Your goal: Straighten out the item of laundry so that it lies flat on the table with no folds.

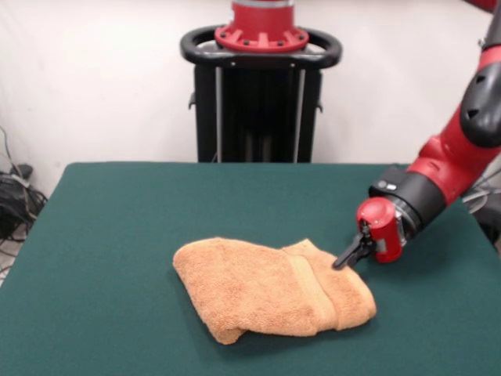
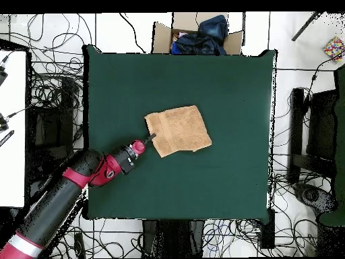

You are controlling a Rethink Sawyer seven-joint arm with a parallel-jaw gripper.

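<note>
The item of laundry point(image 1: 266, 290) point(image 2: 178, 130) is an orange-tan terry towel lying folded over on itself near the middle of the dark green table point(image 1: 117, 235) point(image 2: 202, 74), with a woven band running across its right part in the front view. My gripper point(image 1: 344, 259) point(image 2: 151, 137) comes in low from the right in the front view, tilted down toward the towel's right edge. Its dark tips sit at that folded edge. Whether they hold cloth is unclear.
The arm point(image 2: 67, 192) stretches across the table's lower left corner in the overhead view. A cardboard box with dark clothes point(image 2: 199, 34) stands beyond the table's top edge. Cables cover the floor around the table.
</note>
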